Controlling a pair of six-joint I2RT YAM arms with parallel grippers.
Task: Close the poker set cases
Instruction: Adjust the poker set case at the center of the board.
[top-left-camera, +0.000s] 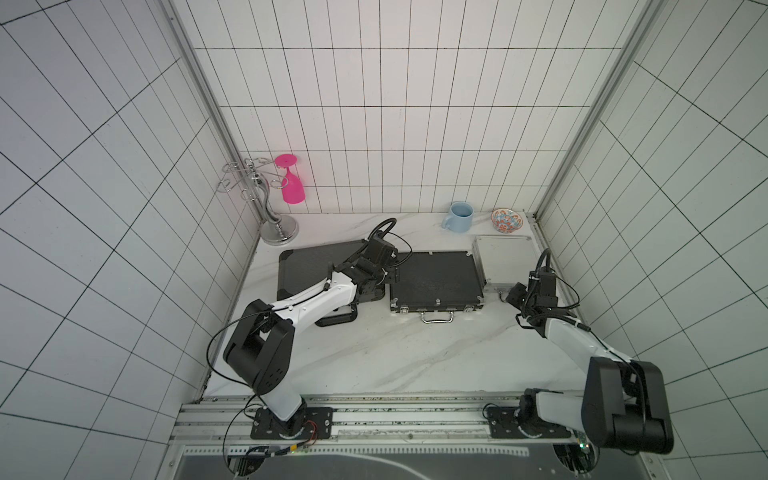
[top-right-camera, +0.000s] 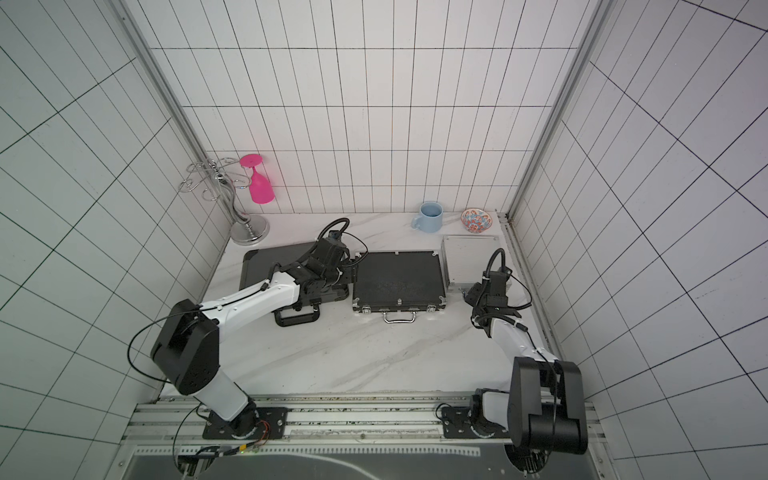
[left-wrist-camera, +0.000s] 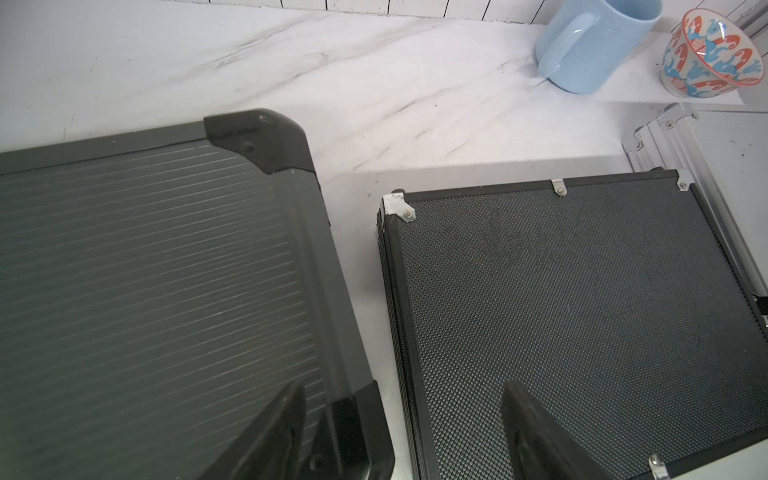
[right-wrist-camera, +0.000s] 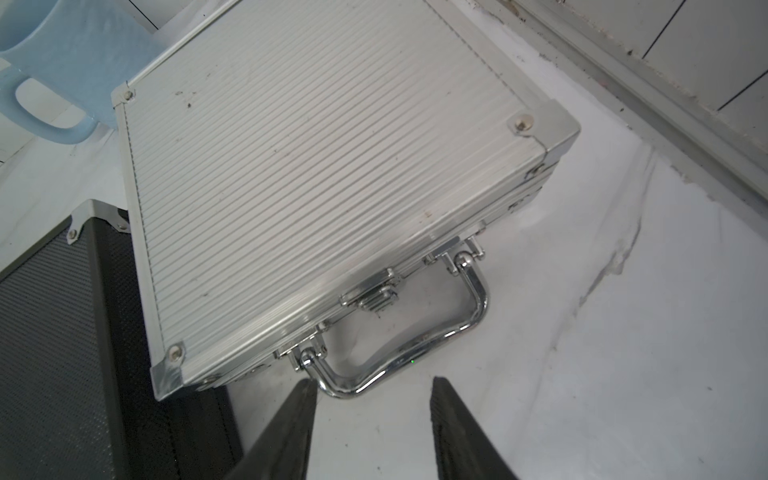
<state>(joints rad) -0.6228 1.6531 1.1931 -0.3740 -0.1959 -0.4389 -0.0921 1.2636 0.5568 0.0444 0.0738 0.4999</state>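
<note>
Left pincer (left-wrist-camera: 404, 385) wide apart, empty, right pincer (right-wrist-camera: 374, 379) parted, empty, near handle (right-wrist-camera: 412, 358) of silver case (right-wrist-camera: 324, 166)

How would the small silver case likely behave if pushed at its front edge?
The silver case looks rigid, with ribbed metal panels and riveted corners, so it should move as one piece. Lying flat on the smooth marble table, it would probably slide rather than tip. Its pivoting handle may swing instead of passing on a push.

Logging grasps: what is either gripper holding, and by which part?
Nothing. The left gripper stands open above the dark-grey case and black case; the right gripper is open just short of the handle of the silver case.
</note>
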